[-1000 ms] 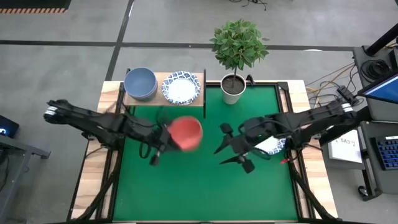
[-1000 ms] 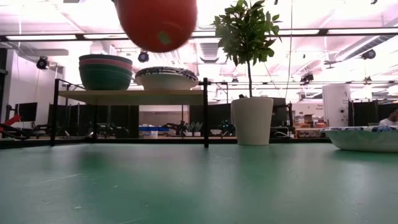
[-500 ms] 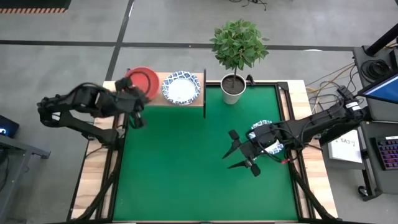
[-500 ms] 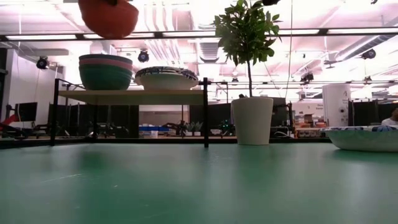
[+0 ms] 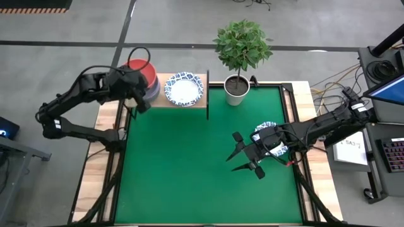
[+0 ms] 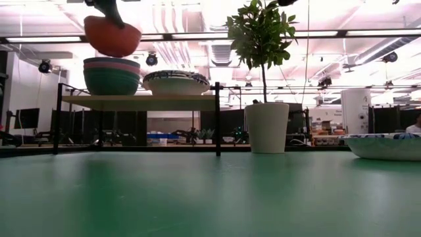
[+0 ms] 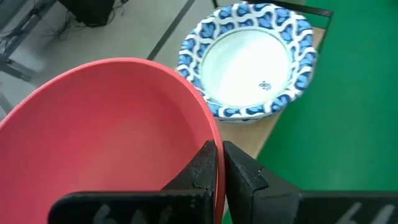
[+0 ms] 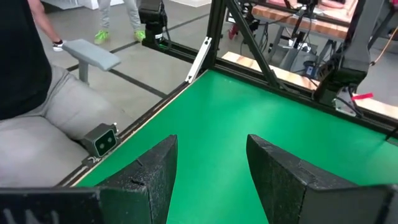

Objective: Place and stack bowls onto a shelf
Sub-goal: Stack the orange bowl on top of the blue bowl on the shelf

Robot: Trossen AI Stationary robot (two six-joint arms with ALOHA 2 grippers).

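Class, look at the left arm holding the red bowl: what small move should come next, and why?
Probably lower it straight down. The left gripper pinches the red bowl just above the stack on the shelf, not yet nested.

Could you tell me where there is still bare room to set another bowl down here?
The green table is bare from the shelf to the open right hand. The shelf is crowded: the left hand holds the red bowl over the stack beside the patterned bowl.
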